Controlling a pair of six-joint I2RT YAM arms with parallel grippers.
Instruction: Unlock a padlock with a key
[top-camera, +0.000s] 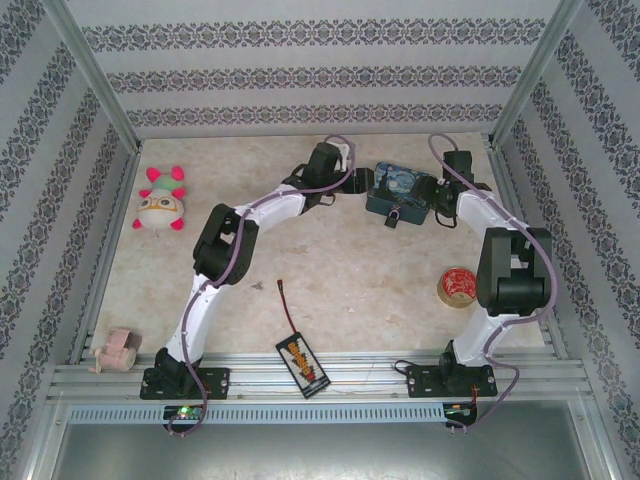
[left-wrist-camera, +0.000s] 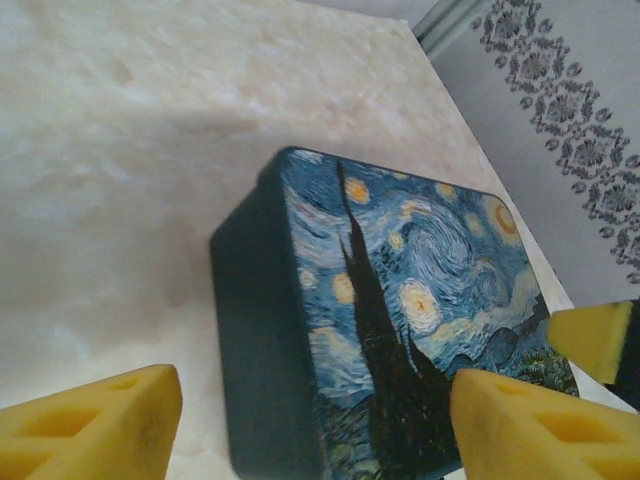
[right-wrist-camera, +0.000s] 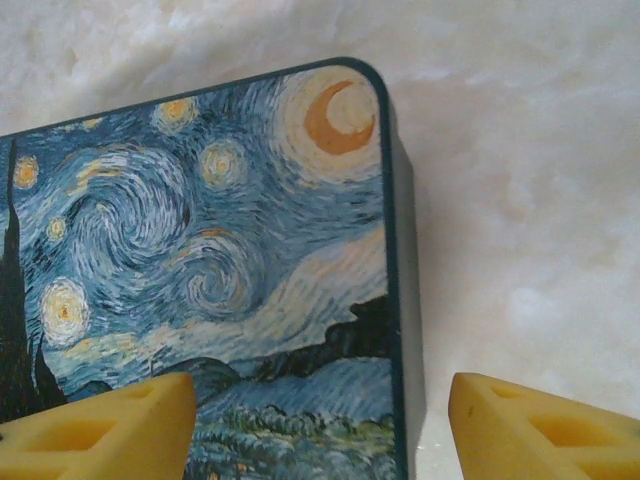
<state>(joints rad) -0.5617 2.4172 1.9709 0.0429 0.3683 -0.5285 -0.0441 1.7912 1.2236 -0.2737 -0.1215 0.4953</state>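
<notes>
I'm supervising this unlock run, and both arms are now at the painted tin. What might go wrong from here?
1. The left end effector and right end effector both crowd the tin, so they might collide.
2. The right one straddles the tin's edge, so closing may shove or tip it.
3. The padlock is tiny, so it is easy to miss.

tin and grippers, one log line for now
left gripper: open, astride left wall of tin | right gripper: open, astride its right wall | padlock: at near side of tin, untouched
</notes>
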